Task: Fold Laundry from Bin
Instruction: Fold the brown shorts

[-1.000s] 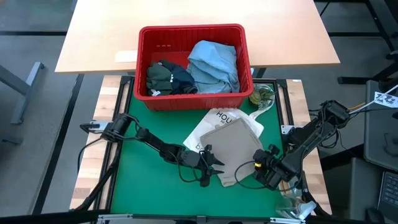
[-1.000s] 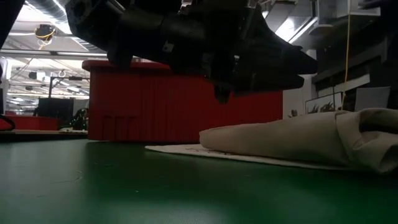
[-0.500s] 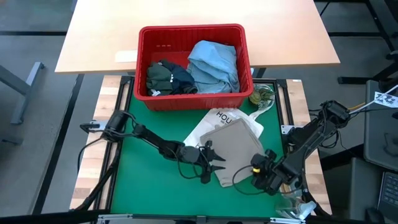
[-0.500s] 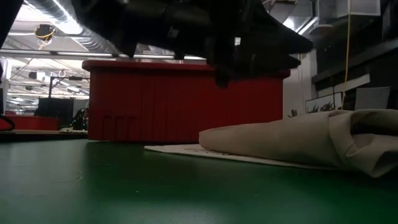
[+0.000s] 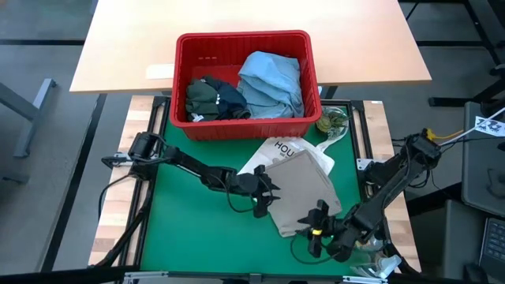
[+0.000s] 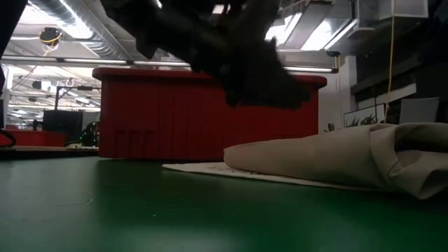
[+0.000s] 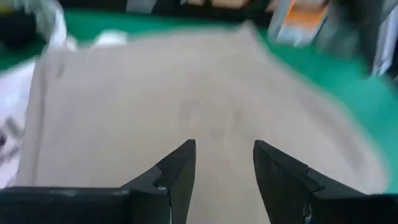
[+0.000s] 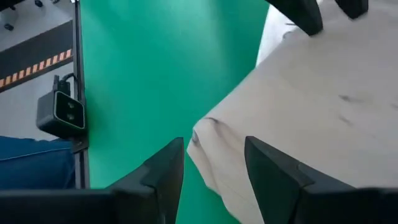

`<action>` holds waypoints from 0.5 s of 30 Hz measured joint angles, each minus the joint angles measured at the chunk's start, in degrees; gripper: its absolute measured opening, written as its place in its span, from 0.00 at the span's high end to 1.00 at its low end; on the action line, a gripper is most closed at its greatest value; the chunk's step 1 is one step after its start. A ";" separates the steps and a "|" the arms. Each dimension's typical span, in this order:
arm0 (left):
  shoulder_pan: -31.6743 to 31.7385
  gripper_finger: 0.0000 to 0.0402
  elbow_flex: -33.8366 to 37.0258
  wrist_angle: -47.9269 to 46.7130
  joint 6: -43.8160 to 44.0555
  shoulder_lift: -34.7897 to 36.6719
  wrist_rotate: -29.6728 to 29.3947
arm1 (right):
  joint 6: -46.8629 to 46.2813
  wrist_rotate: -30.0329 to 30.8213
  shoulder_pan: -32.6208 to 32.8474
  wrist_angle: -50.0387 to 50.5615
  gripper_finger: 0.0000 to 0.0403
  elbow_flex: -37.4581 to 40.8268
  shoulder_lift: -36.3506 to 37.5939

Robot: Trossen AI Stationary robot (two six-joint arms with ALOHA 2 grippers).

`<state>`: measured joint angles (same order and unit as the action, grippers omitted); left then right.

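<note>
A folded beige garment (image 5: 304, 189) lies on the green mat, its far part resting on a white printed tote bag (image 5: 272, 150). My left gripper (image 5: 267, 193) hangs open over the garment's left edge, the beige cloth (image 7: 186, 81) filling the view beyond its fingers. My right gripper (image 5: 316, 226) is open at the garment's near edge, a near corner of the cloth (image 8: 211, 134) ahead of its fingers. The red bin (image 5: 245, 36) stands at the mat's far edge with a light blue shirt (image 5: 272, 79), a dark olive garment (image 5: 207, 95) and a navy one (image 5: 230, 101) inside.
A wooden tabletop (image 5: 355, 31) lies behind the bin. A small greenish object (image 5: 331, 122) sits at the mat's far right corner. A small camera (image 8: 60, 112) stands by the mat's near edge. Bare green mat (image 5: 189, 229) spreads left of the garment.
My left gripper has gone toward the far edge, along the beige garment's left edge. My right gripper has lifted and swung toward the table's left and near edge, turning as it went. The garment lies as before.
</note>
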<state>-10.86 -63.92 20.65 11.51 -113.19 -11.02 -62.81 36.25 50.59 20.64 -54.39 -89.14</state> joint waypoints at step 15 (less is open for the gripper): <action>2.11 0.61 0.02 -8.79 0.07 -0.11 -0.42 | 6.21 -8.21 -6.88 -10.15 0.58 0.04 -11.41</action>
<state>-8.75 -63.90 11.86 11.57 -113.30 -11.45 -56.60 28.04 43.72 10.50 -54.35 -100.55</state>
